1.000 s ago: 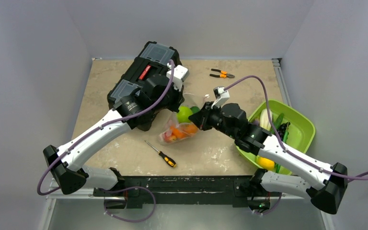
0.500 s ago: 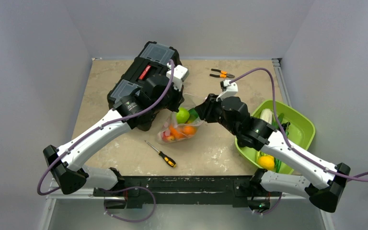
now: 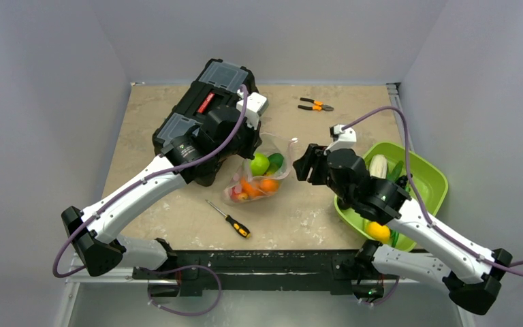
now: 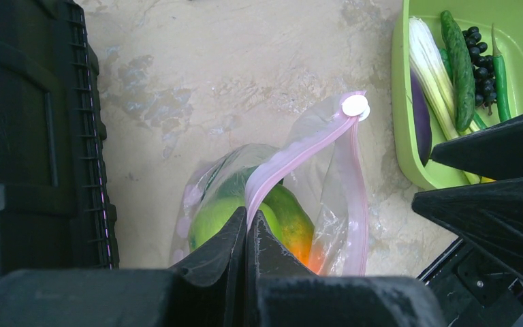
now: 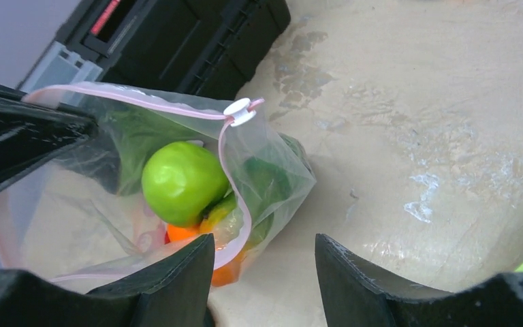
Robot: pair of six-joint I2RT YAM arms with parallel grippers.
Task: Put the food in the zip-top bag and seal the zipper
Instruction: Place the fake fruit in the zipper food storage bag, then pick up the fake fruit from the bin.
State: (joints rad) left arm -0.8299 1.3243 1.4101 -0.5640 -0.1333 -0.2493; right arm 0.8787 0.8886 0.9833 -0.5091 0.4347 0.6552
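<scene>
Pink zipper [image 4: 296,148] in left gripper [image 4: 246,219]

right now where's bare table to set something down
Bare table lies between the screwdriver and the green bowl near the front, and at the back between the pliers and the bowl. Crowded in the middle: the zip-top bag, toolbox, left gripper and right gripper.

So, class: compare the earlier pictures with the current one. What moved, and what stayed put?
The right hand opened and drew back rightward from the zip-top bag toward the green bowl, now holding nothing. The left hand stayed shut on the zipper; the bag, toolbox, screwdriver and pliers stayed in place.
</scene>
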